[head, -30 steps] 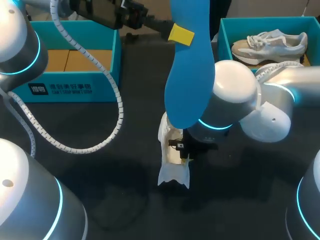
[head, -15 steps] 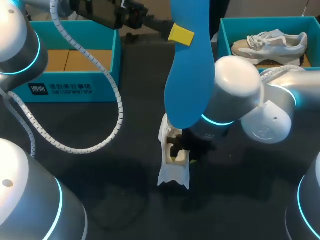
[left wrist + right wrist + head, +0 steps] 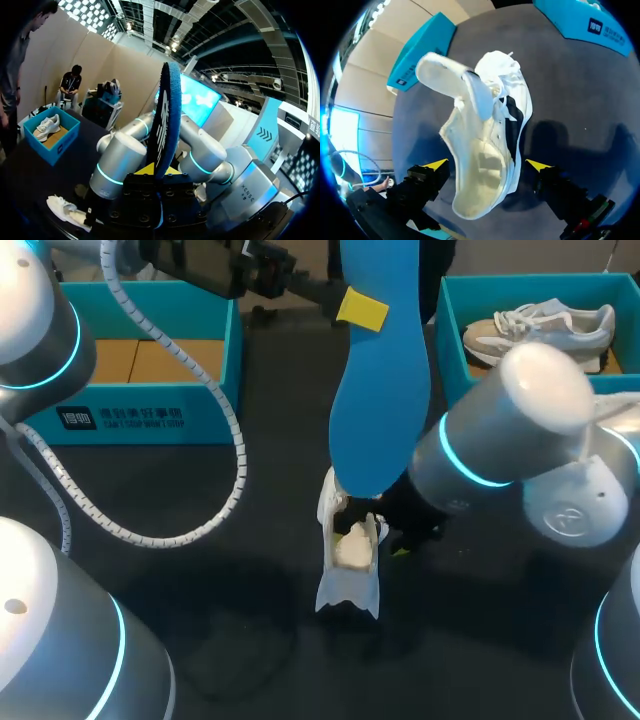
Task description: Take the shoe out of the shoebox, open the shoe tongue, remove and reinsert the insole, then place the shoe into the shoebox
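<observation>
Shoe [image 3: 352, 550], white, lies at the table's middle, tongue lifted, opening bare. Right gripper [image 3: 487, 165] hangs over it, fingers wide apart on either side of the shoe, gripping nothing. Left gripper [image 3: 159, 172] is clamped on the blue insole [image 3: 380, 390], held upright above the shoe. Shoebox [image 3: 452, 340] at the far right corner holds a second shoe [image 3: 545, 325].

Left arm [image 3: 40, 330] high, jaws clamped; right arm [image 3: 500, 445] low, jaws spread wide.
</observation>
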Action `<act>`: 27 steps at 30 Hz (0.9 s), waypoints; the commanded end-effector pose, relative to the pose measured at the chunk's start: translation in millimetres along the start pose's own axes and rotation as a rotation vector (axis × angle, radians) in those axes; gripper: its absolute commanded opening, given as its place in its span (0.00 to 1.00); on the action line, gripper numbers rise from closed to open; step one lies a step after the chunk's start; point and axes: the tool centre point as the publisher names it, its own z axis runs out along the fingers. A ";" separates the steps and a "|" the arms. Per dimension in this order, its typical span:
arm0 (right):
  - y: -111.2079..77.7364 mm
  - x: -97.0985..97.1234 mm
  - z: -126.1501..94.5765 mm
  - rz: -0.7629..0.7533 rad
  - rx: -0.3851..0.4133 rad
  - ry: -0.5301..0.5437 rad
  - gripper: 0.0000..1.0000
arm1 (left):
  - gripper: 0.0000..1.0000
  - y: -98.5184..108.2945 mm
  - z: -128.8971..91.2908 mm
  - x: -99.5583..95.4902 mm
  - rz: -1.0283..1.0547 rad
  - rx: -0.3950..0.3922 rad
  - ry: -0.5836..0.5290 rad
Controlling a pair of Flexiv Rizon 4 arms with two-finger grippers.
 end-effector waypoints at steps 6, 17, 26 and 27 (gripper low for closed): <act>2.1 -11.8 -20.7 -0.028 0.024 0.142 1.00 | 0.00 0.4 0.3 -0.3 -0.001 -0.001 0.000; 2.1 -11.8 -20.7 -0.028 0.024 0.142 1.00 | 0.00 0.4 0.3 -0.3 -0.001 -0.001 0.000; 4.0 -5.5 -29.3 -0.043 0.004 0.182 1.00 | 0.00 0.4 0.3 -0.3 -0.001 -0.001 0.000; 4.4 -3.3 -34.0 -0.047 -0.003 0.205 1.00 | 0.00 0.4 0.3 -0.3 -0.001 -0.001 0.000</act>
